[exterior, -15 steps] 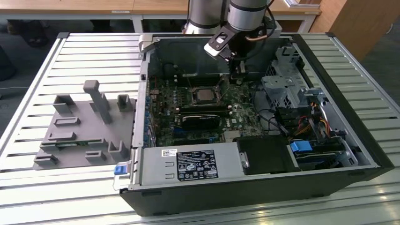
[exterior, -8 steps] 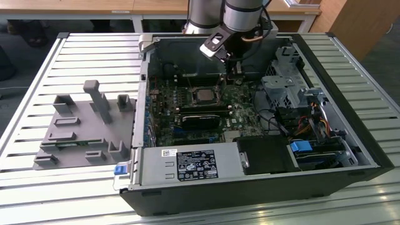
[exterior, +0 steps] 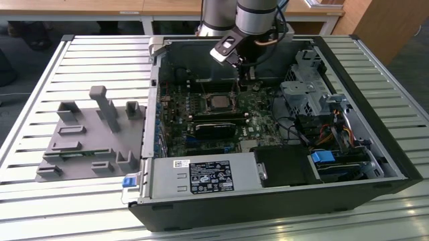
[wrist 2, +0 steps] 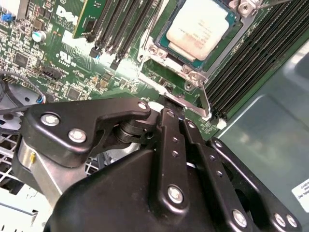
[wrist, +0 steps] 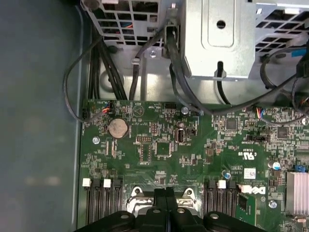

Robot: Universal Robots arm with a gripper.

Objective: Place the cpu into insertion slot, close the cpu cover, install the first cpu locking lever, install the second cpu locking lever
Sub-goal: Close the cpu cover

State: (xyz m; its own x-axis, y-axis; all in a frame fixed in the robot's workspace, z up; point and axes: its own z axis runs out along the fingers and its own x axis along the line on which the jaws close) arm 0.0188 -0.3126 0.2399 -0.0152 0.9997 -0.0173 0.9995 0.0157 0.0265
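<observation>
The cpu [wrist 2: 199, 26], a silver-tan square, lies in the insertion slot [exterior: 218, 102] on the green board. The cpu cover [wrist 2: 155, 50], a thin silver frame, stands open beside it. The raised cover's edge reaches my fingertips. My gripper [wrist 2: 169, 110] is shut, its black fingers pressed together with the tips against the raised cover. In the exterior view the gripper [exterior: 243, 84] hangs inside the case just behind the socket. In the first wrist view the shut fingers [wrist: 159, 195] sit between the socket's silver corners.
Black memory strips [wrist 2: 246, 53] flank the socket on both sides. A silver drive cage [wrist: 219, 38] with black cables stands near the board. The silver-grey power-supply box [exterior: 204, 176] fills the case front. A grey fixture [exterior: 90, 135] lies on the slatted table at the exterior view's left.
</observation>
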